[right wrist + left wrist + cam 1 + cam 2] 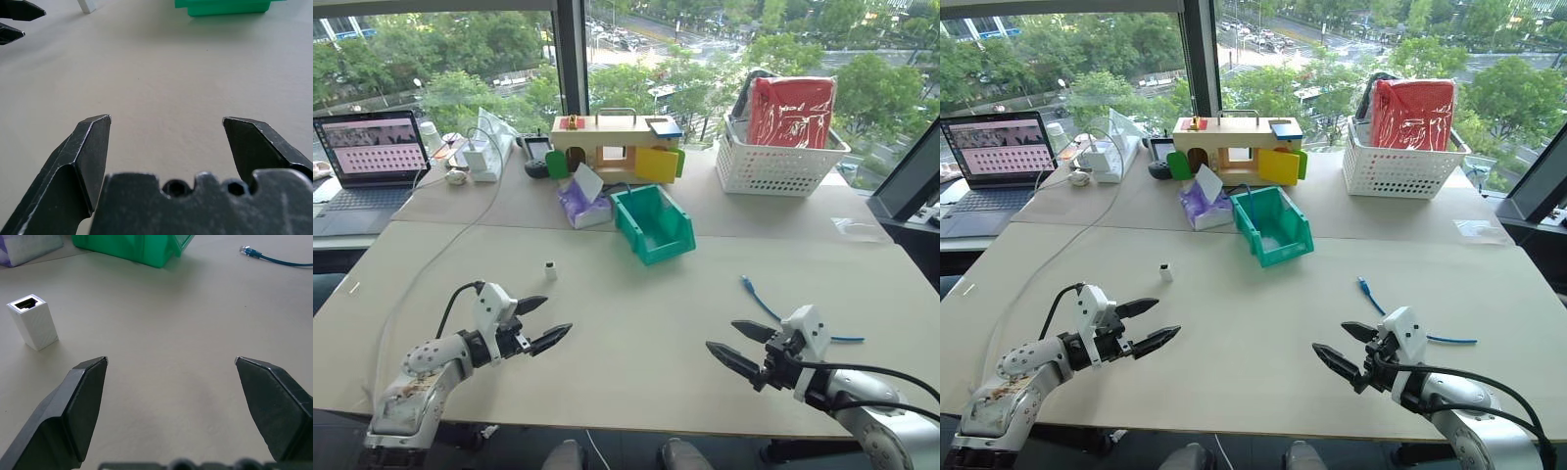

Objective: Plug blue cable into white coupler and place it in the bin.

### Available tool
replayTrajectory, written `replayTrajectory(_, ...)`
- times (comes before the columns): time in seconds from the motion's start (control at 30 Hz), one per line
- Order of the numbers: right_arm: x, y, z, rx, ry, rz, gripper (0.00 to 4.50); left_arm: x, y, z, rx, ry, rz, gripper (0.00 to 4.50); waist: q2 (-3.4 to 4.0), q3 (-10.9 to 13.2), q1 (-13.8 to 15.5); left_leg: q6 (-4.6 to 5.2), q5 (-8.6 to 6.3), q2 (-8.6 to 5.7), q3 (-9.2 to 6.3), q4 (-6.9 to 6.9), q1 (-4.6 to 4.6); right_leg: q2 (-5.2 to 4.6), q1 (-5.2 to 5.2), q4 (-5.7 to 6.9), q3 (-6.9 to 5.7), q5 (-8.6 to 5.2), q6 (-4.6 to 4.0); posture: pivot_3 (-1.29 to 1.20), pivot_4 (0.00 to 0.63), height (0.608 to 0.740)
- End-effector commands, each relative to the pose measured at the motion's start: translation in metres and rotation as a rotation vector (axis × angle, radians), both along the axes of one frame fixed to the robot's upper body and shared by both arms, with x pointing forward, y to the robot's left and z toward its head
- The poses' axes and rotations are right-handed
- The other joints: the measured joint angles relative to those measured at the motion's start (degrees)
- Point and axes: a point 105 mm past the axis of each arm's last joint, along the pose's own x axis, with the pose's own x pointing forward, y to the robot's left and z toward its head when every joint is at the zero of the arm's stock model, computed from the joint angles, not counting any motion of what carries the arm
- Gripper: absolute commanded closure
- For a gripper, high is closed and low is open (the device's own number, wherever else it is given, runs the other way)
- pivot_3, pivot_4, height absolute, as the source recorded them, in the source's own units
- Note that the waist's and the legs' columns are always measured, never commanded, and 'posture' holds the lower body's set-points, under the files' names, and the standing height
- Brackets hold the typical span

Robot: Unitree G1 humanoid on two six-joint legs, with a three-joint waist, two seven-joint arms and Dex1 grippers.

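On the beige table (636,323), both hands hover low near the front edge, well apart from each other, and neither holds anything. At the left, the left hand (541,323) has its two black fingers spread wide, pointing inward toward the middle of the table. At the right, the right hand (742,346) is likewise spread wide and points inward toward the left one.

Just beyond the left hand, the white coupler (550,270) stands upright on the table, its open socket facing up, touching nothing else. Near the right hand, on its far side, the blue cable (762,301) lies flat, with its plug end toward the middle of the table and the cord trailing off behind the hand.

Further back, near the middle of the table, the green bin (653,224) sits with nothing visible inside. Just beside it on the left is a purple and white packet (581,202), and behind it a wooden box (615,145) with coloured flaps. A white basket (778,162) with a red bag stands at the far right, and a laptop (370,162) at the far left.
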Motion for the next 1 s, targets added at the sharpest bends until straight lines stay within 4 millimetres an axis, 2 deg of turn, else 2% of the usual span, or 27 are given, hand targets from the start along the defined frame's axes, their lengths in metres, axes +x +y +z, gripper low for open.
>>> replayTrajectory(0.03,0.006,-0.001,0.013,-0.032,-0.061,0.003,0.27,0.009,-0.008,0.012,-0.015,-0.034,-0.066,0.00,0.00,0.00,0.02,0.00,0.00,0.00,0.00,0.00,0.00,0.00,0.00,0.00,0.00,0.00,0.00,0.00,0.150,0.719)
replayTrajectory(0.17,0.033,-0.024,0.026,-0.138,-0.093,-0.111,0.27,0.023,-0.030,0.043,-0.126,-0.016,-0.211,0.00,-0.05,0.05,0.20,0.11,0.18,-0.04,0.00,0.03,-0.11,0.00,-0.07,-0.01,-0.03,0.05,-0.15,0.00,0.150,0.719)
replayTrajectory(0.3,0.062,-0.056,0.028,-0.222,-0.102,-0.255,0.27,0.019,-0.042,0.048,-0.093,0.015,-0.311,0.00,-0.09,0.00,-0.32,0.10,0.19,-0.04,0.04,0.02,-0.01,0.00,0.04,-0.06,0.01,0.10,-0.07,0.00,0.150,0.719)
replayTrajectory(0.37,0.073,-0.066,0.024,-0.255,-0.081,-0.283,0.27,0.015,-0.045,0.051,-0.067,0.006,-0.355,0.00,-0.07,0.01,-0.54,0.12,0.14,-0.04,0.04,-0.02,-0.05,0.02,-0.03,-0.03,0.04,0.17,-0.08,0.00,0.150,0.719)
replayTrajectory(0.4,0.075,-0.069,0.023,-0.265,-0.075,-0.285,0.27,0.015,-0.046,0.051,-0.062,0.006,-0.363,0.00,-0.07,0.01,-0.57,0.13,0.13,-0.04,0.03,-0.05,-0.10,0.02,-0.09,-0.02,0.03,0.24,-0.31,0.00,0.150,0.719)
replayTrajectory(0.53,0.090,-0.074,0.020,-0.296,-0.043,-0.288,0.27,0.013,-0.048,0.054,-0.063,0.005,-0.376,0.00,-0.06,0.02,-0.46,0.18,0.09,-0.04,-0.05,-0.09,-0.13,0.05,-0.08,-0.02,-0.02,0.22,-0.35,0.00,0.150,0.719)
replayTrajectory(0.67,0.101,-0.073,0.013,-0.312,-0.012,-0.272,0.27,0.013,-0.047,0.045,-0.018,-0.001,-0.352,0.00,-0.06,0.02,-0.47,0.18,0.10,-0.04,-0.01,-0.03,-0.11,0.04,-0.05,-0.03,0.01,0.25,-0.32,0.00,0.150,0.719)
replayTrajectory(0.9,0.125,-0.077,0.001,-0.288,0.022,-0.321,0.27,0.009,-0.046,0.043,-0.009,-0.015,-0.311,0.00,-0.03,0.05,-0.40,0.18,0.10,-0.05,-0.02,-0.03,-0.12,0.03,-0.05,-0.04,-0.01,0.25,-0.32,0.00,0.150,0.719)
replayTrajectory(0.93,0.128,-0.078,0.000,-0.291,0.022,-0.323,0.78,0.009,-0.046,0.043,-0.008,-0.016,-0.305,0.00,-0.02,0.05,-0.44,0.18,0.10,-0.06,-0.01,-0.03,-0.13,0.03,-0.07,-0.02,0.00,0.25,-0.33,0.00,0.150,0.719)
replayTrajectory(1.0,0.132,-0.077,-0.001,-0.297,0.018,-0.320,1.20,0.008,-0.045,0.043,-0.006,-0.018,-0.297,0.00,-0.02,0.05,-0.47,0.18,0.10,-0.06,-0.02,-0.03,-0.12,0.03,-0.06,-0.01,0.00,0.25,-0.33,0.00,0.150,0.719)
